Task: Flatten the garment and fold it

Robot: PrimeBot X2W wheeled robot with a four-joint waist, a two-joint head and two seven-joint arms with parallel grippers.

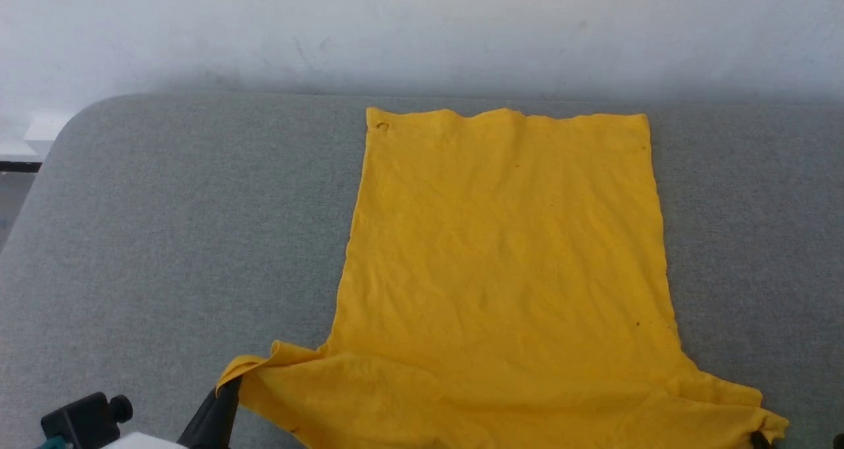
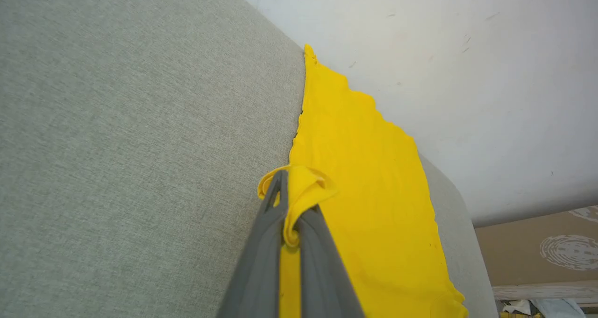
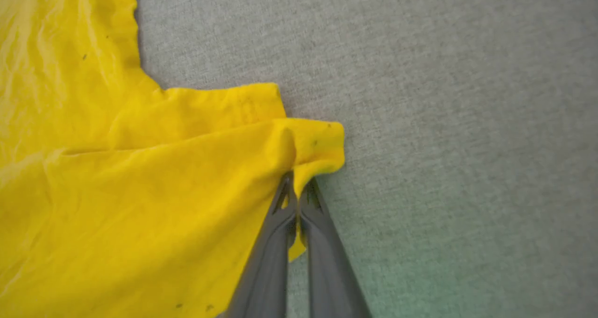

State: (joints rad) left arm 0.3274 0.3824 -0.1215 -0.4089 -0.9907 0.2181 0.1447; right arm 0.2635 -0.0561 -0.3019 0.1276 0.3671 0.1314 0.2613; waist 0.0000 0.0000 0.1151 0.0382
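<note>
The garment point(image 1: 508, 251): bright yellow short-sleeved cotton T-shirt, plain side up, lightly wrinkled. Location: right of centre on the grey fabric-covered tabletop point(image 1: 165, 205), hem along the far edge below the white wall point(image 1: 422, 27), sleeves at the near edge.

My left gripper point(image 2: 294, 199): two dark grey fingers pinched tight on a bunched fold of the left sleeve end, at the near edge.

My right gripper point(image 3: 297, 187): fingers closed together on the corner of the right sleeve, also at the near edge.

Step in hand, by my reckoning: flattening. The body is spread, both sleeves are held, and no fold is made yet.

Next move calls for: an even pull outward and toward the near edge, then setting both sleeves down flat before letting go. Uneven tension would likely skew the hem.

Views compared: the head view gives the whole body and a curled far-left hem corner. The left wrist view gives the cloth wadded between my fingers. The right wrist view gives the sleeve's stitched hem and a tuck beneath it.
</note>
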